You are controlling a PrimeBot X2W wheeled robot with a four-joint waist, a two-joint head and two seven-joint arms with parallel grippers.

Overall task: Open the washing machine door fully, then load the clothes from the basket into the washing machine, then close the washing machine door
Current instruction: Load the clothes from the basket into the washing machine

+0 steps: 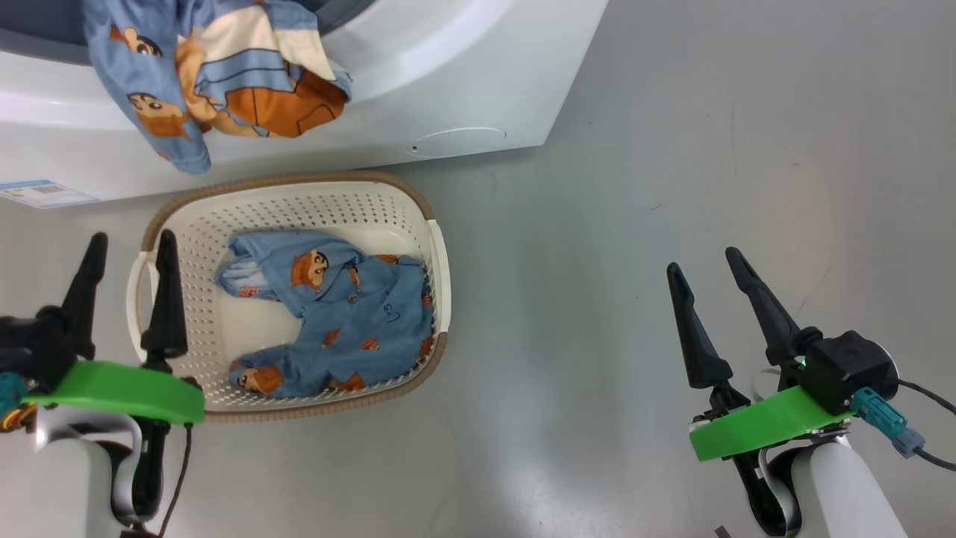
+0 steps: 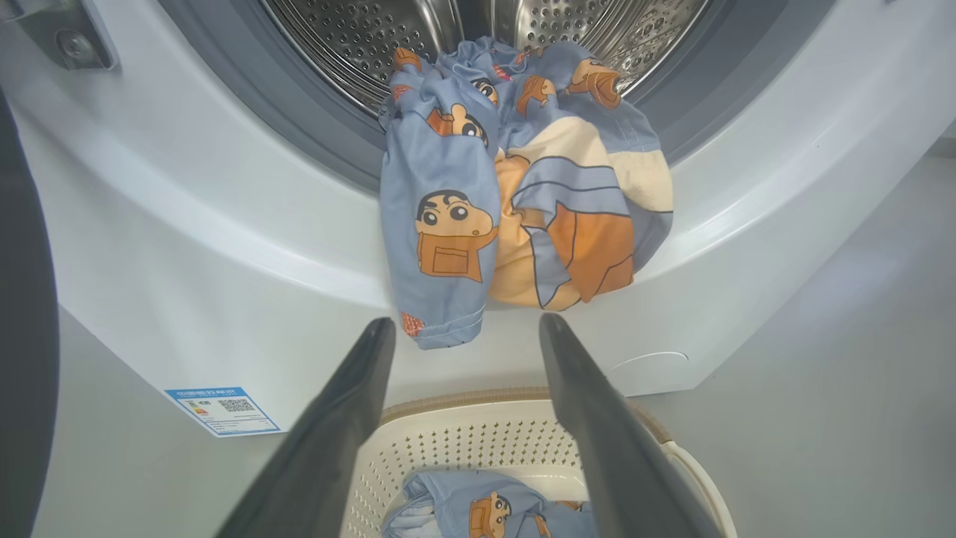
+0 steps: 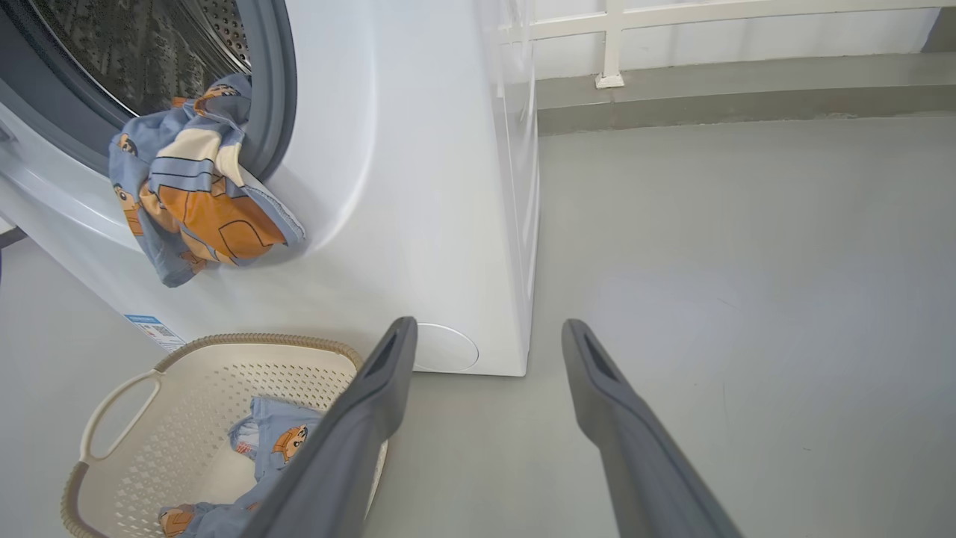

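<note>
Over the washing machine rim (image 2: 321, 146), clothes (image 2: 448, 224) draped, basket (image 2: 470, 433) just below

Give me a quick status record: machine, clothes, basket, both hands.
washing machine: drum opening uncovered
garment one: draped over the opening's lip, partly hanging outside
garment two: lying in the basket
left hand: open, empty, by the basket's left edge
right hand: open, empty, over bare floor
remaining: push garment one in, load garment two
</note>
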